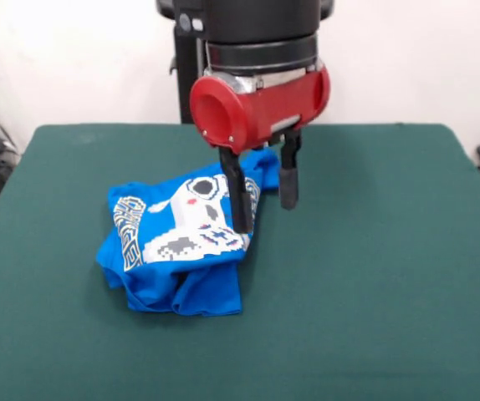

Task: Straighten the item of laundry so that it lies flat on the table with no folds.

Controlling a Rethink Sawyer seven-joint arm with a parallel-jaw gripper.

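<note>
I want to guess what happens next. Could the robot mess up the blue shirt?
Maybe. The open end effector hangs at the right edge of the bunched T-shirt, so it might pinch several layers and drag the whole bundle instead of spreading it. The folded bottom part might also stay tucked under on the table.

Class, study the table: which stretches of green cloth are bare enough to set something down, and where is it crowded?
Bare: the table to the picture's right of the open pincer, the whole near strip below the T-shirt, and a narrower band at the left edge. Crowded: the centre-left, where the crumpled shirt lies with the pincer at its right edge.
</note>
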